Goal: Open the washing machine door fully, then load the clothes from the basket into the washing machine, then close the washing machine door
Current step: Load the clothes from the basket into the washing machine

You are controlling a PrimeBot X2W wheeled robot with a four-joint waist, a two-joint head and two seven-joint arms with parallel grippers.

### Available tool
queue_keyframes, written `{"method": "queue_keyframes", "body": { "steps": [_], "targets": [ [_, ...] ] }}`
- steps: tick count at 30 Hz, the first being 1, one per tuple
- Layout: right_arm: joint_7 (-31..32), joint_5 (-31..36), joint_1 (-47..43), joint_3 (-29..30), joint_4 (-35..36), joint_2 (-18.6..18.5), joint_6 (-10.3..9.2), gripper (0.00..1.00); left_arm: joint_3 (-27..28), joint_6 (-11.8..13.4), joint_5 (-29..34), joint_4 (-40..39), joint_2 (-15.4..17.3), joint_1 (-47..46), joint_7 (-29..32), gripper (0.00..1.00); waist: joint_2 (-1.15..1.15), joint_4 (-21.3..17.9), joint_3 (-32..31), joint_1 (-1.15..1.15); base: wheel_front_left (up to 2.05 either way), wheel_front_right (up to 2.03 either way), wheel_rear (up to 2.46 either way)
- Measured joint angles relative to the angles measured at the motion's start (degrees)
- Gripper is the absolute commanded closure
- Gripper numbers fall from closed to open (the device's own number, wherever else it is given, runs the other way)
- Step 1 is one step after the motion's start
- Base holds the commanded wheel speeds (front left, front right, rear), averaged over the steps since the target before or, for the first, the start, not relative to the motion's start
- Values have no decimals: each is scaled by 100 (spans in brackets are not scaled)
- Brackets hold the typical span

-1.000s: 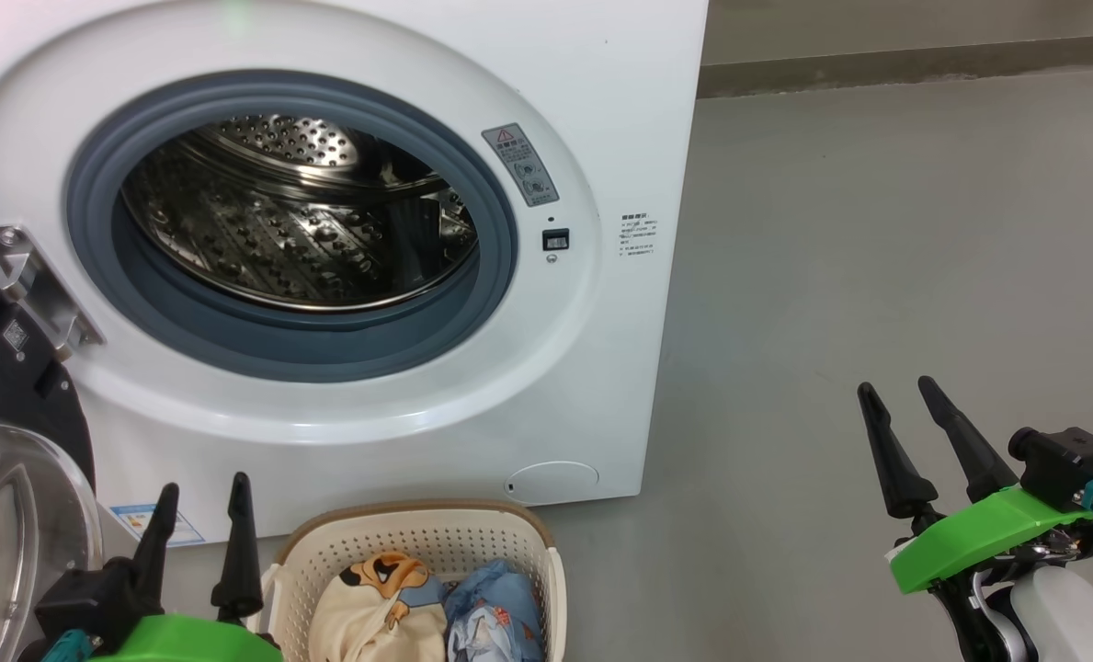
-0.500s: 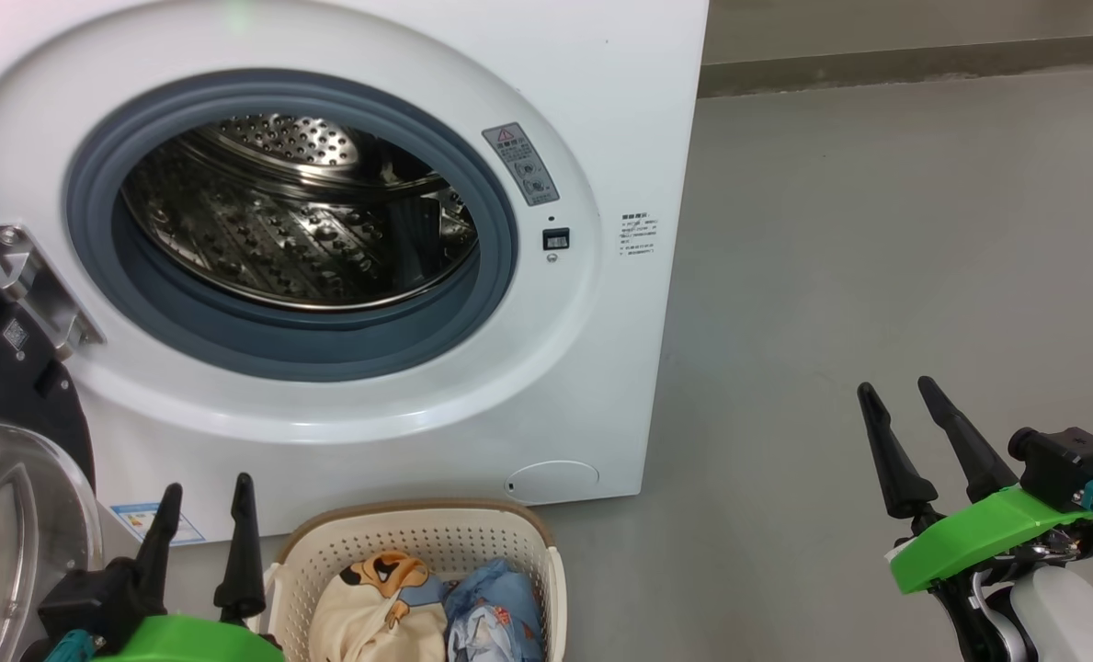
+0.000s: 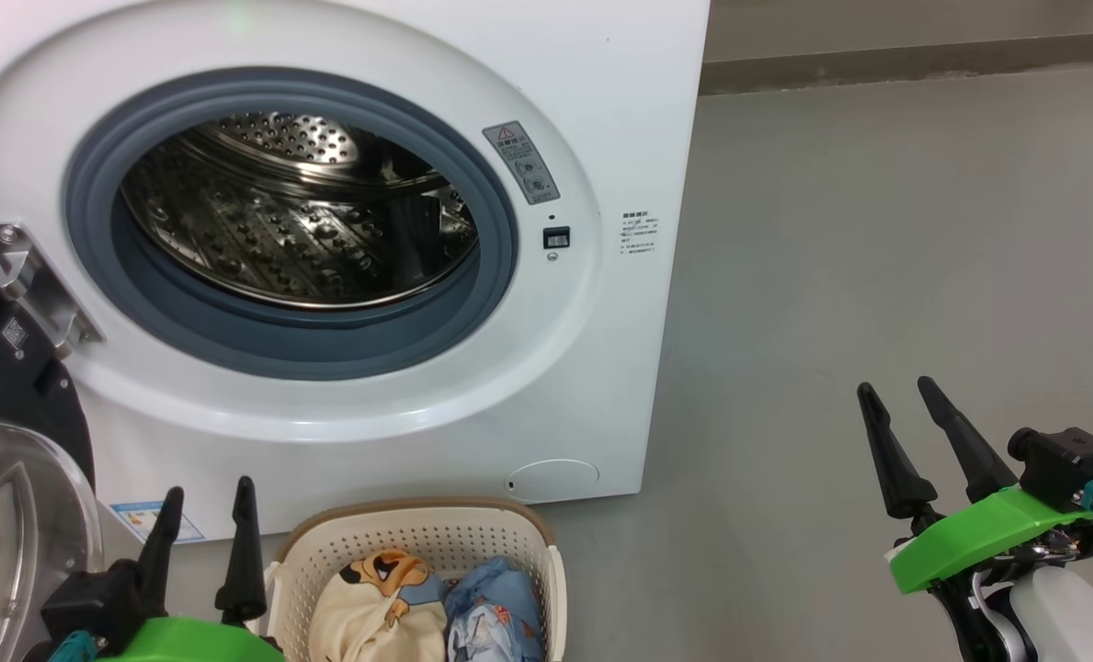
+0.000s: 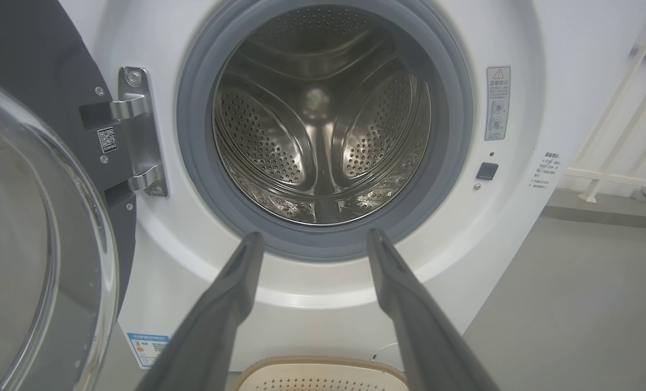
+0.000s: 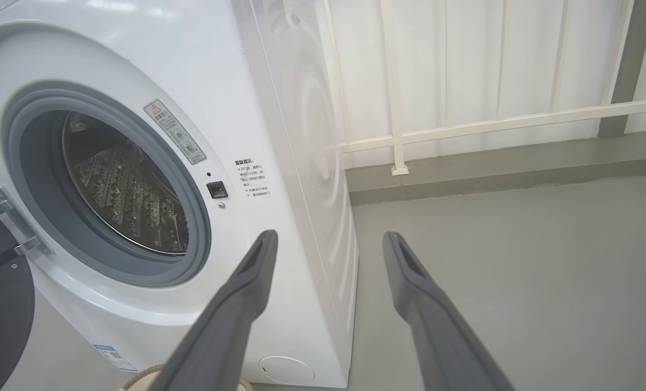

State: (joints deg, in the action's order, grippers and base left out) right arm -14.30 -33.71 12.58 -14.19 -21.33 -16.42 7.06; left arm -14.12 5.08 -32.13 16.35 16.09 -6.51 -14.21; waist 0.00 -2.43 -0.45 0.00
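Observation:
The white washing machine point(image 3: 601, 92) fills the left of the head view, its steel drum point(image 3: 298, 211) bare inside the grey gasket. Its door point(image 3: 4, 441) hangs swung open at the far left, black rim and clear glass bowl point(image 4: 24, 260) facing out. In front of the machine stands the cream basket point(image 3: 417, 538) holding the clothes: a cream garment point(image 3: 376, 611) and a light blue one point(image 3: 491, 616). My left gripper point(image 3: 208, 494) is open, just left of the basket. My right gripper point(image 3: 895, 386) is open over the bare floor at the right. Both are empty.
Grey floor point(image 3: 877, 257) stretches to the right of the machine. A low kerb point(image 3: 877, 64) runs along the back, with a white railing point(image 5: 464, 125) above it. The door's metal hinge point(image 4: 138, 130) sits left of the drum opening.

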Motion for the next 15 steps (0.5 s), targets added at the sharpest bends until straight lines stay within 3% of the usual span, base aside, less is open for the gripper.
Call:
{"method": "queue_keyframes", "body": {
  "steps": [15],
  "targets": [
    [0, 0, 1, -9, -1, 1, 0, 0, -104, -51, -8, 93, -3, -31, 10, 0, 0, -101, 209, 0, 0, 0, 0]
  ]
}}
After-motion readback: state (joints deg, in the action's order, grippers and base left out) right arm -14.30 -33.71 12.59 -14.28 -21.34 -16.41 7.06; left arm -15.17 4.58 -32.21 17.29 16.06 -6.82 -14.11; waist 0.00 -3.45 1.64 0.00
